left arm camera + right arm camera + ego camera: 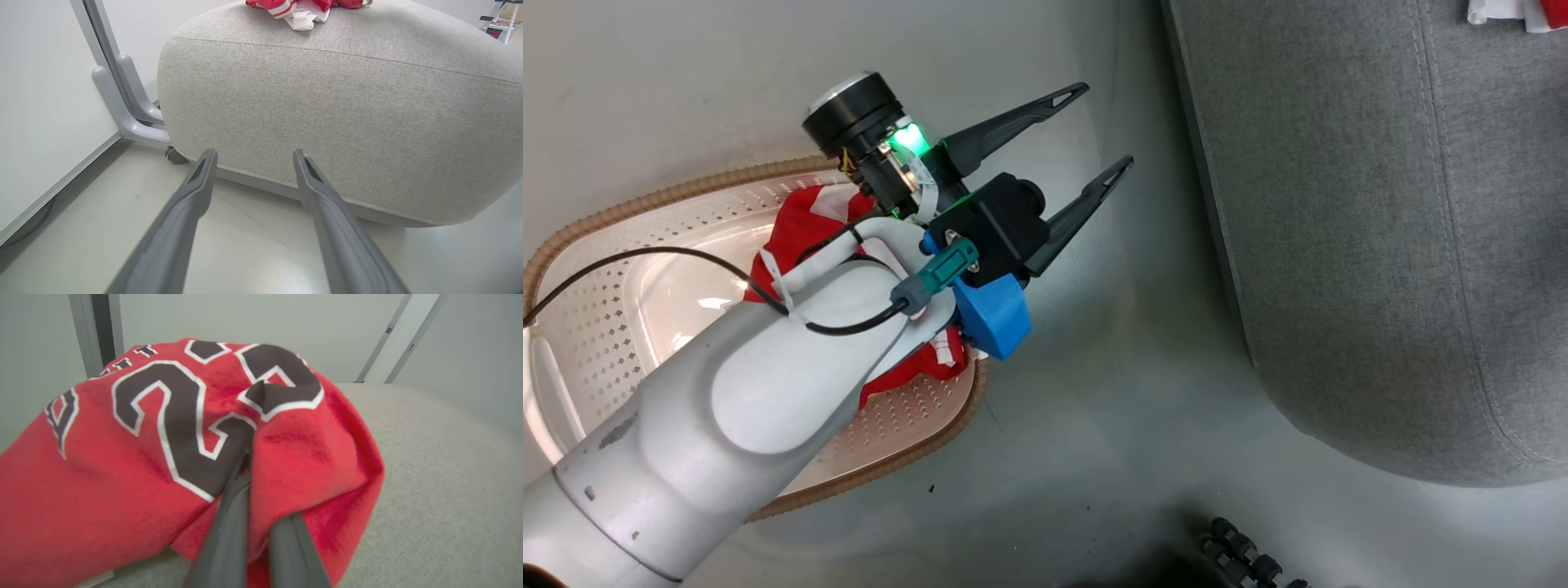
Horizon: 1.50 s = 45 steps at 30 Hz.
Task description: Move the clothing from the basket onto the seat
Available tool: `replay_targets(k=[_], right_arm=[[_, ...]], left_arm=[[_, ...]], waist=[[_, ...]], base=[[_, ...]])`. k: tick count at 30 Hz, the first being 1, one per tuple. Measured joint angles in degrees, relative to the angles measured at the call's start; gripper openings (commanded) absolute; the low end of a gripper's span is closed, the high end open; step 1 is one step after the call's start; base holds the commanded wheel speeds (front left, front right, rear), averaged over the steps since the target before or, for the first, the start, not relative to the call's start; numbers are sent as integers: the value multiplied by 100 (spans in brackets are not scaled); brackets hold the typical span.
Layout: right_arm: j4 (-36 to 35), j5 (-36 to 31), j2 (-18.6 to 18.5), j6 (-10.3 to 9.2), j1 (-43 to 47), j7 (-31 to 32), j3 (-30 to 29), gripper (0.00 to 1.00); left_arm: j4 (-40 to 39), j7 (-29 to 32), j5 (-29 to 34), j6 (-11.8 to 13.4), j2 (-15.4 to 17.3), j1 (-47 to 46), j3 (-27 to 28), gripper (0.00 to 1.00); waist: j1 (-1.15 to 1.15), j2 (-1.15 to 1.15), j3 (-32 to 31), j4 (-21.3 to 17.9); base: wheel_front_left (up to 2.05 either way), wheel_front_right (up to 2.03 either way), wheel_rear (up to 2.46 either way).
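While the jaws of the right gripper (253,473) are pinching shut on a red jersey (122,477) over the seat (429,457), its "23" plain and smaller lettering seemingly too creased to read, the left gripper (1104,123) is hanging wide open, empty, beside the basket (686,189). More clothing (800,224) is lying there, behind and below those jaws.

The basket (645,200) stands on the floor (1094,408) left of the seat (1380,245), with a gap between them. Clothing (800,220) lies in the basket, under the left arm (768,384). The left gripper (1104,123) hangs over that gap, fingers apart, pointing at the seat. A garment (122,465) lies on the seat top, a fold seemingly pinched in the right gripper (250,486).
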Motion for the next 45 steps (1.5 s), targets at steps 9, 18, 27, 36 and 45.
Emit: replay_targets(k=[9, 18, 27, 36, 45], right_arm=[[-464, 4, 272, 0, 631, 0, -283, 100], [-1210, -194, 413, 0, 1716, 0, -108, 100], [-1919, -311, 490, 0, 2289, 0, 806, 100], [-2094, -208, 733, 0, 2715, 0, 1844, 100], [-2173, -209, 995, 0, 3293, 0, 2380, 100]], left_arm=[[101, -201, -127, 109, -58, 196, -3, 100], [501, -589, -526, 354, -278, 753, 226, 100], [492, -694, -825, 719, -401, 1592, 1109, 100], [207, -699, -695, 866, -459, 2738, 2334, 100], [-3, -700, -376, 860, -703, 3813, 3572, 100]], waist=[[0, 0, -406, -19], [-1, 0, -1295, -4], [-3, 0, -2386, 156], [-3, 0, -3299, 597], [-2, 0, -3974, 1181]], base=[[0, 0, 0], [0, 0, 0], [0, 0, 0], [0, 0, 0], [0, 0, 0]])
